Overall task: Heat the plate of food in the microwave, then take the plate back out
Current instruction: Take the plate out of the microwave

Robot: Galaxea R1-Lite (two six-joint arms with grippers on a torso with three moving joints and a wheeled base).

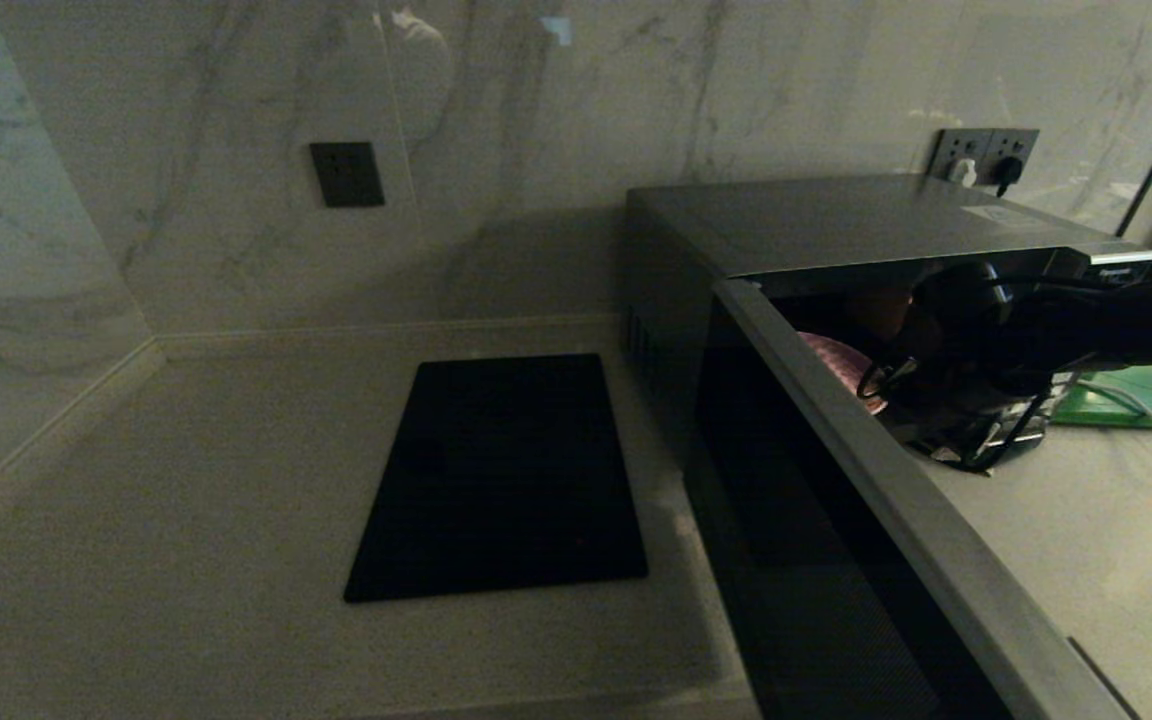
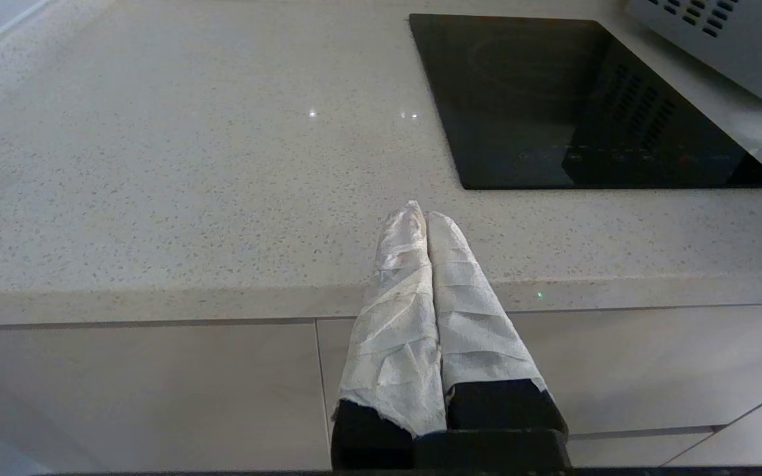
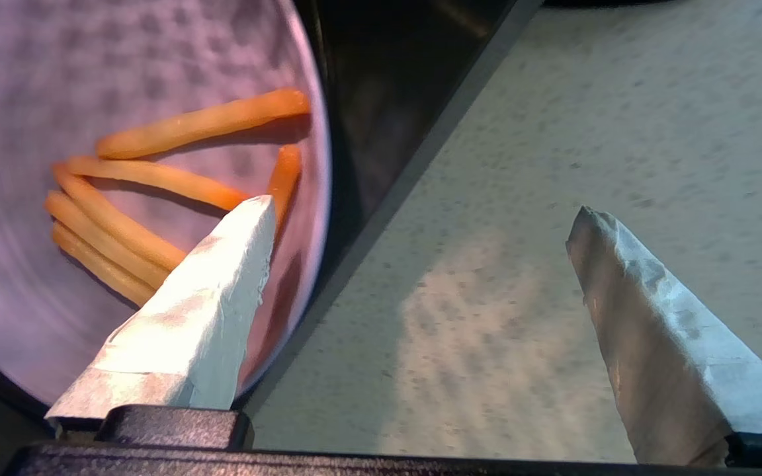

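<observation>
Lavender plate of food (image 3: 123,165) sits inside the microwave (image 1: 836,225); right gripper (image 3: 421,218) fingers gape (left gripper (image 2: 426,218) closed), risking nudging the rim.

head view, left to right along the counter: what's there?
Black cooktop panel → open microwave door → plate of food inside → right gripper, open, at the microwave mouth → green board.
</observation>
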